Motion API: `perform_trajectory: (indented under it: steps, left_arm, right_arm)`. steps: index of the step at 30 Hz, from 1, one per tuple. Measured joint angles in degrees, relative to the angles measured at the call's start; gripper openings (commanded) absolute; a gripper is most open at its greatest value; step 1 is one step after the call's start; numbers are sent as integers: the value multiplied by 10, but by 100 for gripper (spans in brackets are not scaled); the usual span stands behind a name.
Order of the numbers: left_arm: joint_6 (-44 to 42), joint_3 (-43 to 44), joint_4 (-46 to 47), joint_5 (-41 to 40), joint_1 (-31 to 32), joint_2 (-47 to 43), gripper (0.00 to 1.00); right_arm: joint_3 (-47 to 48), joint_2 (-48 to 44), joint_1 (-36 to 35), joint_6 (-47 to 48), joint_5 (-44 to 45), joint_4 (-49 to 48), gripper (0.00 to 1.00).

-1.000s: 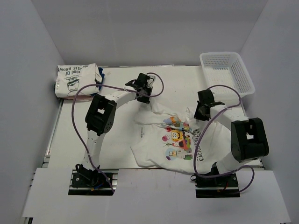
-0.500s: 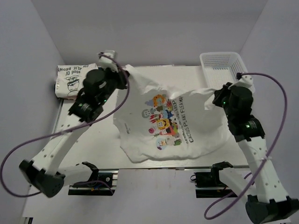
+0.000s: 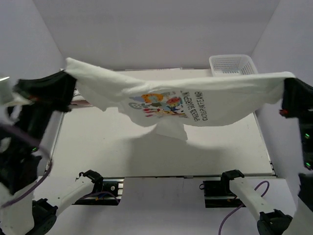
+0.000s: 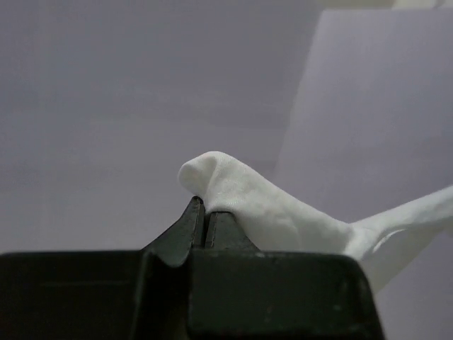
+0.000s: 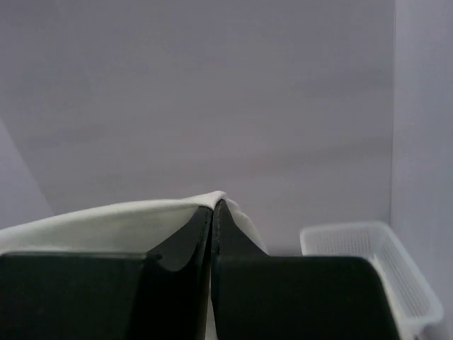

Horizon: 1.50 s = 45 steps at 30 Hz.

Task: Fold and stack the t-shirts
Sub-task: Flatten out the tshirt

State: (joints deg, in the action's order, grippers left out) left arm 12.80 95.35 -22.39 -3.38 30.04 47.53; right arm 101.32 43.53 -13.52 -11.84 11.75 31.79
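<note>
The white t-shirt with the colourful cartoon print (image 3: 166, 104) hangs stretched high above the table between my two grippers, its print facing the top camera. My left gripper (image 3: 67, 77) is shut on its left corner, seen as a white fold (image 4: 241, 198) over the closed jaws in the left wrist view. My right gripper (image 3: 286, 83) is shut on its right corner, which drapes over the jaws (image 5: 127, 223) in the right wrist view. The folded Charlie Brown t-shirt is hidden behind the left arm and the raised shirt.
A white mesh basket (image 3: 234, 64) stands at the back right of the table (image 3: 122, 147), also in the right wrist view (image 5: 368, 265). Grey walls enclose the table on three sides. Both arms are raised close to the top camera.
Both arms have lifted the printed shirt from a heap on the table up high and pulled it wide apart, so it now hangs stretched.
</note>
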Motion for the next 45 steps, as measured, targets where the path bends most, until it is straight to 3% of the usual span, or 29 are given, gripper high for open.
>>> perform_trajectory:
  steps: [4,8,14,18,23,29,30,31,33,34,35,39,45]
  left_arm:
    - [4,155,-32,72,0,-9,0]
    - [8,281,-50,113,-2,-3,0]
    - [5,293,-49,100,-7,8,0]
    - [-14,208,-12,15,-4,43,0]
    - [-45,49,67,-183,-5,130,0]
    - [-32,-63,104,-256,-55,410,0]
    - [-25,-66,103,-256,-69,464,5]
    - [-19,-65,101,-255,-82,513,41]
    - [-9,-34,84,-251,-110,621,88]
    - [-2,-8,73,-245,-120,673,100]
    - [3,26,57,-239,-130,724,100]
    - [14,131,23,-207,-154,840,100]
    - [19,107,25,-169,-139,786,100]
  right_arm:
    - [133,-3,0,21,-50,19,0]
    - [206,-3,0,35,-85,21,0]
    - [190,7,0,45,-108,17,0]
    - [87,30,0,48,-83,-17,0]
    - [-158,87,0,32,-58,-97,0]
    - [-405,229,0,-4,-58,-195,1]
    - [-424,262,0,-10,-59,-205,11]
    - [-431,301,0,-16,-60,-209,38]
    - [-420,382,0,-26,-64,-233,59]
    - [-407,429,0,-28,-67,-239,84]
    - [-382,475,0,-31,-68,-234,90]
    - [-273,613,0,-26,-66,-215,90]
    - [-267,598,0,-22,-80,-213,90]
